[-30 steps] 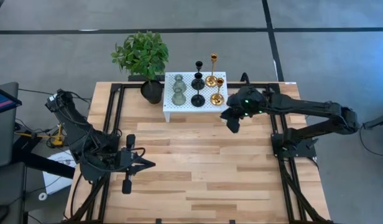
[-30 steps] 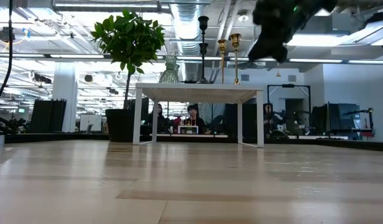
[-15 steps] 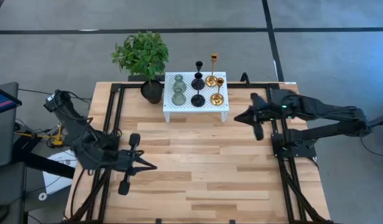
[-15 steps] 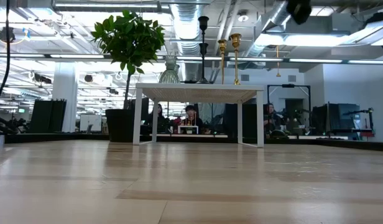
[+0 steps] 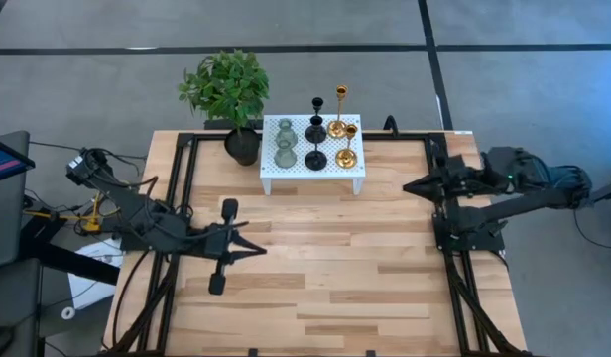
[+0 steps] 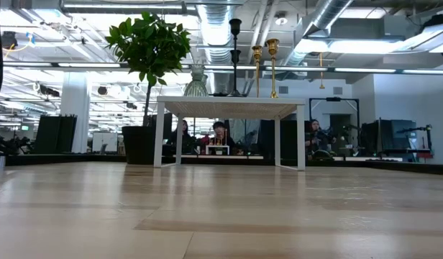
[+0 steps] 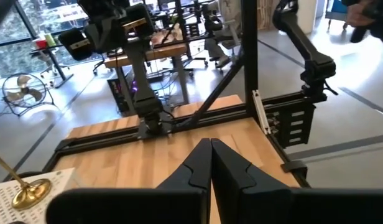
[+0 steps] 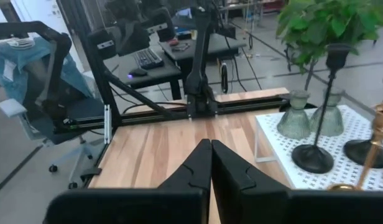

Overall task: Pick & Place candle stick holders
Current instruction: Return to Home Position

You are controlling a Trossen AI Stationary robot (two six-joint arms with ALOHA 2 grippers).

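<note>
I log gold holders, black holders, grey-green holders, white dot-patterned shelf, pale plank-striped table, green plant, black pot.

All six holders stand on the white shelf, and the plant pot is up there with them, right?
Not quite. The pot stands on the table beside the shelf, not on it, as the high view shows. All six holders do stand on the shelf.

The tabletop is smooth pale wood; the shelf is matt white with tiny holes; the gold candle stick holders shine like metal; the grey-green holders look glassy; the black holders look dull.
</note>
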